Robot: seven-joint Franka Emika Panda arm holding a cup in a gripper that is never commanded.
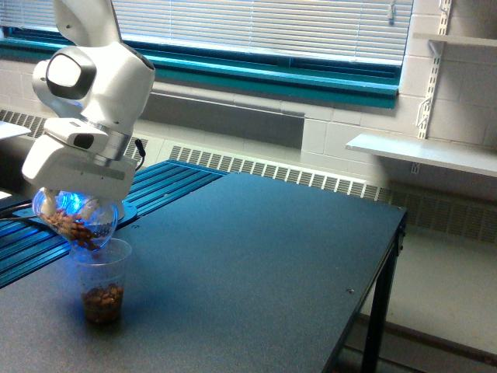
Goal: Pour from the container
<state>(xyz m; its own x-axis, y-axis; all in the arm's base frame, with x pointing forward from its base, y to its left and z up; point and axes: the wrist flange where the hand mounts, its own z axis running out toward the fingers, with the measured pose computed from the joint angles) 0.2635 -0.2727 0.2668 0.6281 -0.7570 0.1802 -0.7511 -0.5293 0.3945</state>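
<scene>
A clear cup (pixel 102 281) stands on the dark table (pixel 256 256), brown bits lying in its bottom. Just above its rim, the container (pixel 75 220) hangs tilted, mouth down, nuts inside. The gripper (pixel 74 203) grasps it from the side. Behind are window blinds (pixel 256 27).

One robot arm (pixel 93 85). One container (pixel 76 220) of brown nuts, one clear cup (pixel 102 280) beneath it, also holding nuts. The nuts themselves are too small and heaped to count. One dark desk (pixel 256 264). One white wall shelf (pixel 423 151), perhaps another above.
</scene>
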